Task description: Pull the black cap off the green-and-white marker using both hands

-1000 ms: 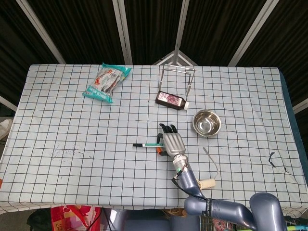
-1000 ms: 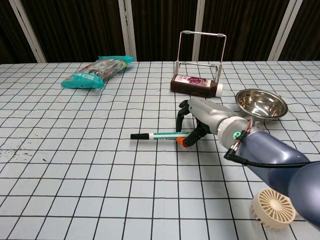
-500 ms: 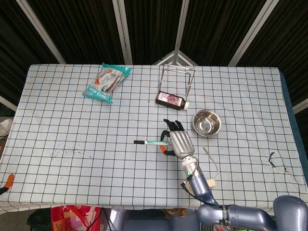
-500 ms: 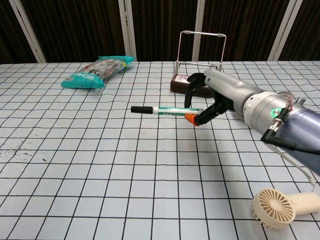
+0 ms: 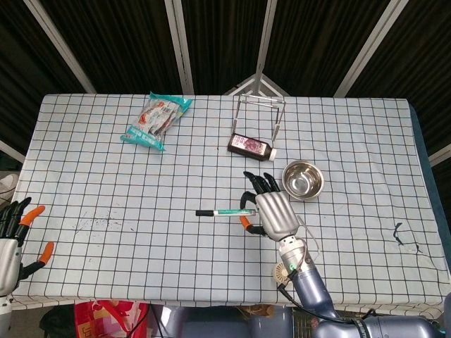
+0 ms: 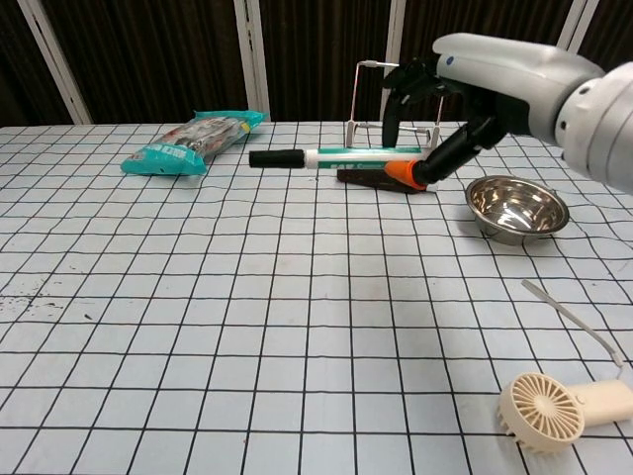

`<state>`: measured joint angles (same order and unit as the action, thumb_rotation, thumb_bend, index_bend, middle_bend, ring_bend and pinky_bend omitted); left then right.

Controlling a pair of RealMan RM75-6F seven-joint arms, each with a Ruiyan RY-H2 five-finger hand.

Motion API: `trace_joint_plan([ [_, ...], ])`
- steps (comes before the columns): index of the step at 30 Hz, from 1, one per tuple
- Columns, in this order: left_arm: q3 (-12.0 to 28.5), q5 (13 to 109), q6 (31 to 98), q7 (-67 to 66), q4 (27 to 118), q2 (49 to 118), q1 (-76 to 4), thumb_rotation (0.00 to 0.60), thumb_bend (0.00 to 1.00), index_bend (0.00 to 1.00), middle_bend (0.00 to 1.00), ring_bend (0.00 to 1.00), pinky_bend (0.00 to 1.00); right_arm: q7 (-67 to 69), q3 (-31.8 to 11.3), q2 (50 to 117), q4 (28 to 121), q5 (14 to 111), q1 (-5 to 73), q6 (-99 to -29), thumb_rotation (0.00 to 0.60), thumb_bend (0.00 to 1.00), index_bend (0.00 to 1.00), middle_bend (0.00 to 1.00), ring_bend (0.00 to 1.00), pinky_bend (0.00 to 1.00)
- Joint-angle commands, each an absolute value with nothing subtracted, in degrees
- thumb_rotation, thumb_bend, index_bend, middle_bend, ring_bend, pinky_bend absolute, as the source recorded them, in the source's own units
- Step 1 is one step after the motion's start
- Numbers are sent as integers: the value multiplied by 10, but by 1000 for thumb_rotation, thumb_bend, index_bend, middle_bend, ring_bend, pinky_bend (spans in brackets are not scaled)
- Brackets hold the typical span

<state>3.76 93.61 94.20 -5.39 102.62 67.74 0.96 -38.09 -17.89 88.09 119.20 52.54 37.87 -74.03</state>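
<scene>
My right hand [image 5: 271, 211] [image 6: 473, 94] grips the green-and-white marker [image 5: 234, 211] [image 6: 361, 156] by its right end and holds it level, well above the table. The black cap [image 5: 204, 212] [image 6: 275, 157] sits on the marker's left end, pointing left. My left hand [image 5: 14, 238] shows only in the head view, at the table's lower left edge. Its fingers are spread and it holds nothing. It is far from the marker.
A snack bag [image 5: 156, 120] [image 6: 193, 141] lies at the back left. A dark bottle [image 5: 251, 148] [image 6: 368, 177] lies by a wire stand [image 5: 259, 113] [image 6: 400, 99]. A steel bowl [image 5: 304, 179] [image 6: 516, 207] sits right of them. A small beige fan [image 6: 559, 408] lies at the front right.
My right hand has lifted the marker higher above the table, keeping it level. My left hand has come into view at the lower left edge.
</scene>
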Motion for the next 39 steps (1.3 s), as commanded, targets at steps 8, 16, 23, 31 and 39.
trace_joint_plan([
  [8,43,969,912,-119,1086,710,-26,600,479,240,67,0,0,-433,-212,965,1197,463,454,-754,600,496,688,108,128,0],
  [16,44,966,898,-121,1085,740,-42,600,474,285,110,0,0,-432,-243,1016,1141,426,502,-748,600,496,696,108,128,0],
  [23,49,969,895,-103,1065,770,-56,600,470,330,131,0,0,-425,-253,1031,1109,419,523,-749,600,497,697,108,128,0],
  [31,60,962,888,-80,1034,812,-76,600,470,350,154,0,0,-421,-260,1030,1111,416,537,-752,600,496,697,108,128,0],
  [39,78,955,902,-44,992,861,-92,600,470,385,188,0,0,-417,-258,1023,1130,417,541,-763,600,496,705,108,128,0],
])
